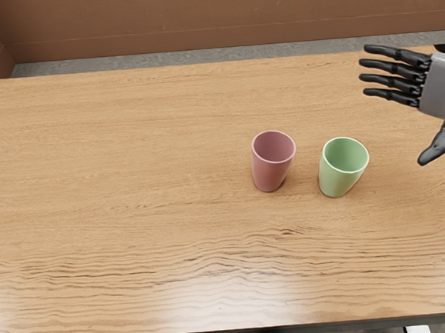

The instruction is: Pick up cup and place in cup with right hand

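Observation:
My right hand (393, 105) reaches in from the right edge, its black fingers spread and pointing left, its thumb lower and apart from them, holding nothing. A green cup (341, 169) stands upright on the table, to the left of the thumb and below the fingers in the picture. Left of it stands a pink cup (271, 164), also upright, with a small gap between the two. Both mouths face up, and the hand touches neither cup.
The wooden table (130, 174) fills most of the view, its front edge running along the bottom of the picture. A brown wall (218, 16) rises beyond the far edge.

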You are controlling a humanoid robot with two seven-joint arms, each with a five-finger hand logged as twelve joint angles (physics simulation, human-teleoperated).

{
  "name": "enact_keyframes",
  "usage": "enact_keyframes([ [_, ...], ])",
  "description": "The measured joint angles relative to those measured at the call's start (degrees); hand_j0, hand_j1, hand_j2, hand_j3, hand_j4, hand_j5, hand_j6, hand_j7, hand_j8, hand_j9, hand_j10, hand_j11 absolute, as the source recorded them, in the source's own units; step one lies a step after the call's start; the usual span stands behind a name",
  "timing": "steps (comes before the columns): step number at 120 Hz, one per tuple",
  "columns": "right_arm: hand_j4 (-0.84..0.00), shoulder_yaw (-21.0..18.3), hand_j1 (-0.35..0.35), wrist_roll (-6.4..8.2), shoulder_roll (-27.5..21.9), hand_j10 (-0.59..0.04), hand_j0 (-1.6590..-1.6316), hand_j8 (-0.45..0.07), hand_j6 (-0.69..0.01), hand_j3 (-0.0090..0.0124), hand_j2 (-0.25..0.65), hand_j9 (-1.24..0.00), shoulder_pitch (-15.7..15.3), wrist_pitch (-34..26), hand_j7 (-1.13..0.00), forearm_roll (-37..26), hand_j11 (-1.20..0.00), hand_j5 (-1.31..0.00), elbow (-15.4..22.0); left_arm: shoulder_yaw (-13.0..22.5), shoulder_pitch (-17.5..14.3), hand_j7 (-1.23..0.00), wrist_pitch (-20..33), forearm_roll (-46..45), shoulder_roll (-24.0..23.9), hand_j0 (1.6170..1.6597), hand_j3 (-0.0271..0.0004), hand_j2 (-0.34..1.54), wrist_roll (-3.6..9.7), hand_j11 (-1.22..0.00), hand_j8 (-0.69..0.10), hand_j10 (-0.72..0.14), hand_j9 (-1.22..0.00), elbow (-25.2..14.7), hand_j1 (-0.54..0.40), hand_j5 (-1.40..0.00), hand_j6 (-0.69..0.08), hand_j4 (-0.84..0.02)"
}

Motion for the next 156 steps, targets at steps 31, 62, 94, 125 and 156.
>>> enact_keyframes([
  [31, 0.000, 0.2, -0.349, -6.04, 6.5, 0.000, -1.6580, 0.001, 0.001, 0.0000, 0.004, 0.00, 5.6, 0.0, 0.00, -1.0, 0.00, 0.00, -1.2, 0.0, 0.0, 0.00, 0.0, 0.0, 0.0, 1.6581, -0.0002, 0.00, 0.00, 0.00, 0.000, 0.000, 0.00, 0.0, 0.349, 0.00, 0.000, 0.000],
  [62, 0.000, 0.2, -0.349, -26.62, 15.8, 0.000, -1.6581, 0.000, 0.000, 0.0000, 0.003, 0.00, 19.4, -1.8, 0.00, -8.0, 0.00, 0.00, 1.7, 0.0, 0.0, 0.00, 0.0, 0.0, 0.0, 1.6581, -0.0001, 0.00, 0.00, 0.00, 0.000, 0.000, 0.00, 0.0, 0.349, 0.00, 0.000, 0.000],
  [94, -0.001, 0.2, -0.349, -46.08, 27.5, -0.001, -1.6581, -0.001, -0.002, 0.0000, 0.001, 0.00, 27.3, -16.8, 0.00, -20.3, 0.00, 0.00, 10.4, 0.0, 0.0, 0.00, 0.0, 0.0, 0.0, 1.6581, -0.0001, 0.00, 0.00, 0.00, 0.000, 0.000, 0.00, 0.0, 0.349, 0.00, 0.000, 0.000],
  [125, -0.019, -5.2, -0.329, -48.58, 29.3, -0.018, -1.6581, -0.019, -0.020, 0.0000, -0.003, -0.02, 28.0, -23.7, -0.02, -27.4, -0.02, -0.02, 11.2, 0.0, 0.0, 0.00, 0.0, 0.0, 0.0, 1.6581, 0.0000, 0.00, 0.00, 0.00, 0.000, 0.000, 0.00, 0.0, 0.349, 0.00, 0.000, 0.000],
  [156, -0.023, -11.7, -0.324, -48.79, 33.5, -0.022, -1.6581, -0.023, -0.024, 0.0000, -0.003, -0.03, 27.4, -36.0, -0.03, -36.2, -0.03, -0.03, 11.3, 0.0, 0.0, 0.00, 0.0, 0.0, 0.0, 1.6581, 0.0000, 0.00, 0.00, 0.00, 0.000, 0.000, 0.00, 0.0, 0.349, 0.00, 0.000, 0.000],
])
